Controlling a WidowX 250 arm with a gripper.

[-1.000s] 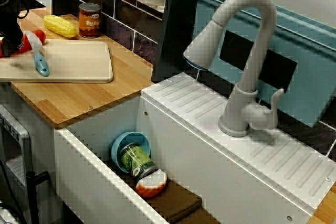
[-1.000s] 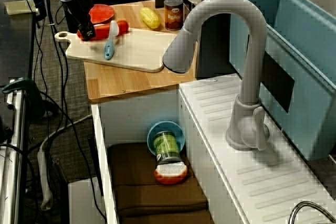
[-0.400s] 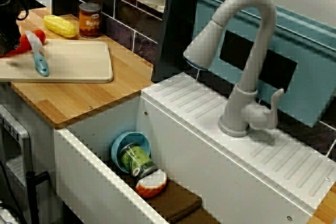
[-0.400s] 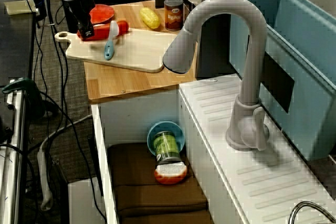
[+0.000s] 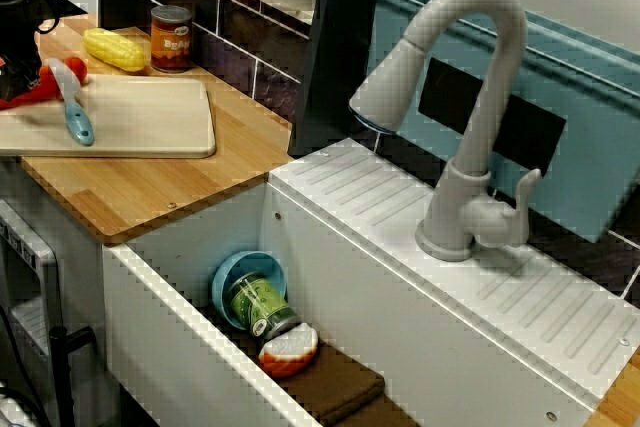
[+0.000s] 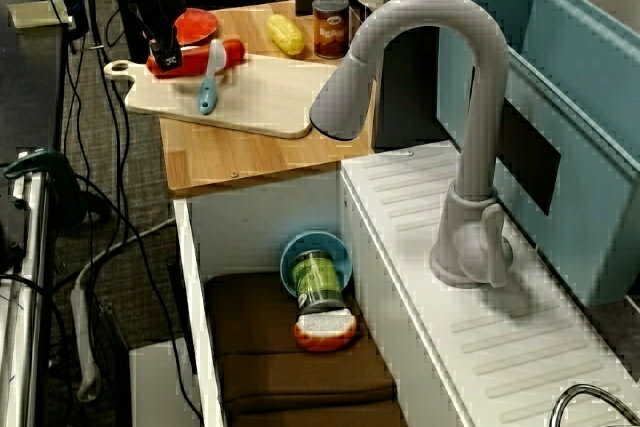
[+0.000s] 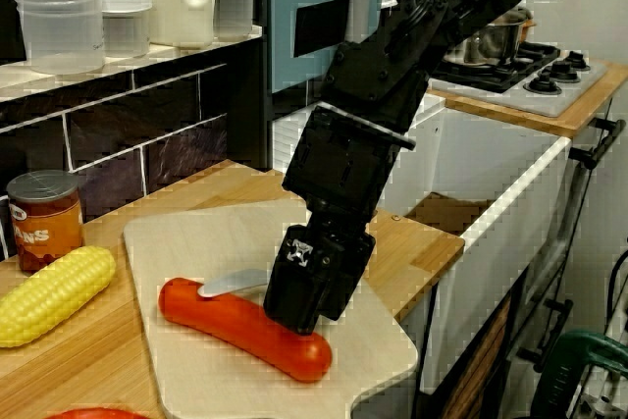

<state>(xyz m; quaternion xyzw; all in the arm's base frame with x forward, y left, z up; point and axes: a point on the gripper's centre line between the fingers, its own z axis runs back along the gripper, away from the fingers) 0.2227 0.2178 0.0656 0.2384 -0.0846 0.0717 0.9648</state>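
Jaws: I cannot tell how far open they are. The black finger block at the end of the arm [image 7: 343, 164] stands almost upright, and its tip hides any gap where it comes down on the red sausage [image 7: 216, 319].
Contact: in the close view from the worktop, the tip touches the top of the sausage near one end. I cannot tell whether it grips it or only rests on it.
Sausage: smooth, glossy and round-ended. It lies flat on the cutting board [image 7: 186, 242], close to the edge at the board's handle end.
Cutting board: pale wood with a matt face and rounded corners. The view along the sink shows a handle with a hole in it.
Spoon [image 5: 72, 107]: a pale scoop on a light blue handle, lying on the cutting board with the scoop resting on the sausage.
Corn cob [image 7: 49, 296]: yellow and knobbly, lying just off the cutting board.
Can [image 7: 41, 218]: ribbed metal with a red label, upright beyond the corn, off the cutting board.
Worktop [image 7: 417, 242]: warm wood planks under the cutting board.
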